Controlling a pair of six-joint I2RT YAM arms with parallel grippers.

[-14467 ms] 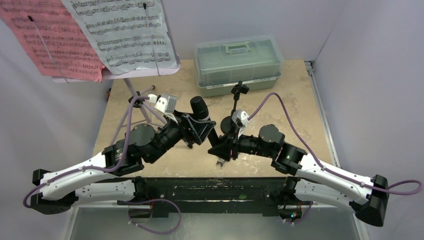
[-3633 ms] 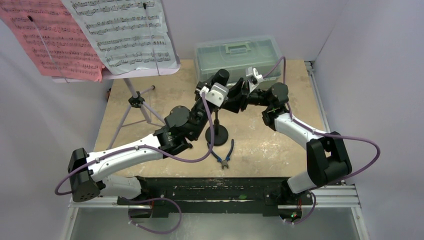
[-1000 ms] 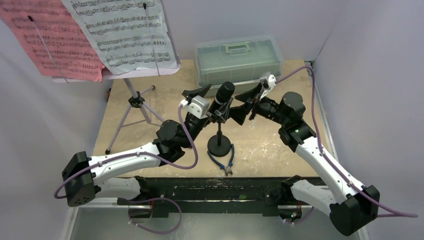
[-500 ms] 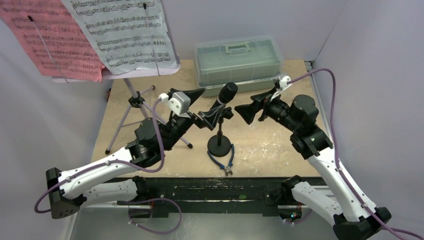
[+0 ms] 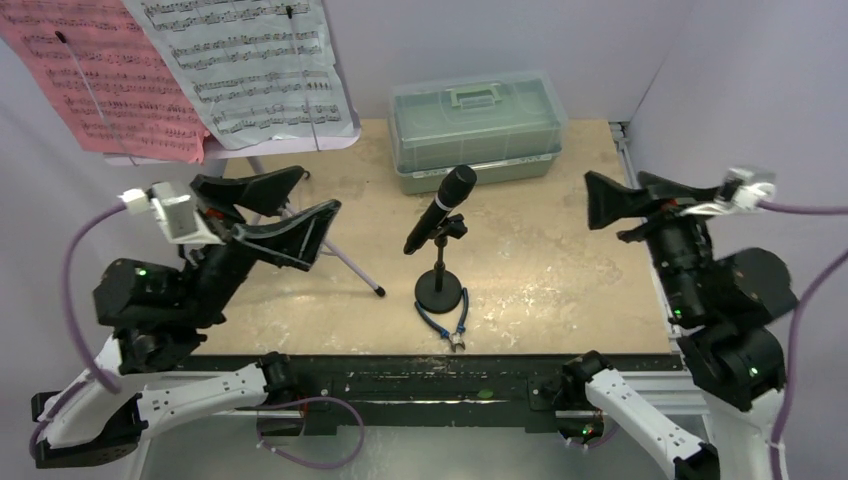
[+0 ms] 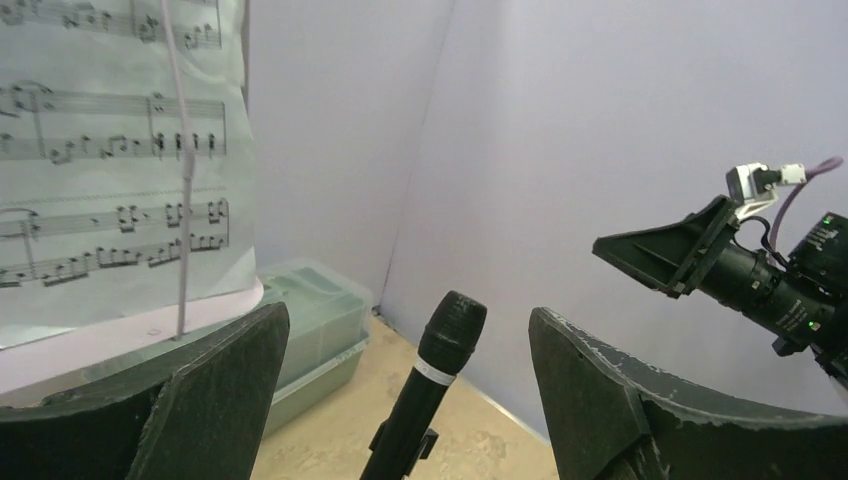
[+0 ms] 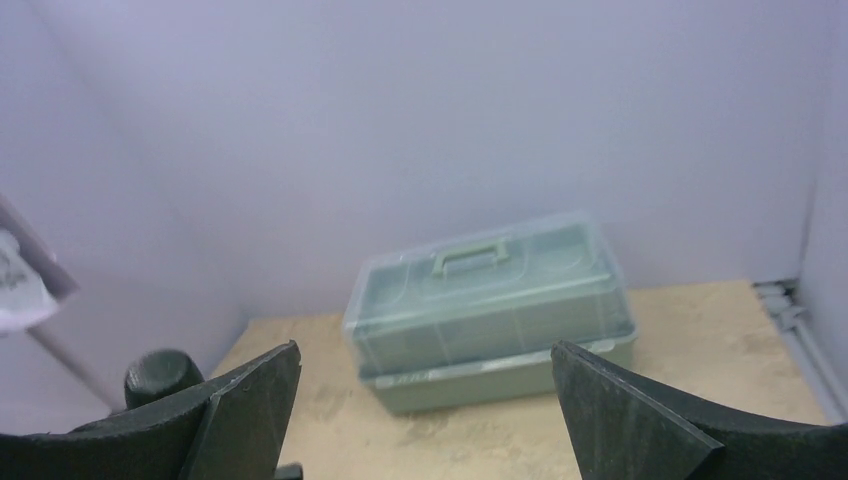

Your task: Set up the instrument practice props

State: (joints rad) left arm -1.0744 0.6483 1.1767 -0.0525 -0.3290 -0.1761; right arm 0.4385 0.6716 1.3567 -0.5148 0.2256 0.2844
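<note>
The black microphone (image 5: 440, 210) sits tilted in the clip of the black round-based stand (image 5: 440, 297) at mid-table, with nothing touching it. At the back left stands the lilac music stand (image 5: 257, 170), holding a pink sheet (image 5: 100, 85) and a white sheet (image 5: 250, 65). My left gripper (image 5: 318, 190) hangs open, well left of the microphone and over a tripod leg. My right gripper (image 5: 612, 188) is open at the table's right edge. In the left wrist view the microphone (image 6: 440, 355) shows between my open fingers (image 6: 215, 400), some way off. The right wrist view shows its head (image 7: 163, 377) at lower left.
A translucent green lidded toolbox (image 5: 477, 128) stands at the back, behind the microphone; the right wrist view shows the toolbox (image 7: 490, 310) ahead. Blue-handled pliers (image 5: 447, 325) lie just in front of the stand's base. Lilac walls close in both sides.
Both arms have drawn back from the microphone, the left one to the left and the right one to the right. The microphone stays tilted in its clip on the stand.
</note>
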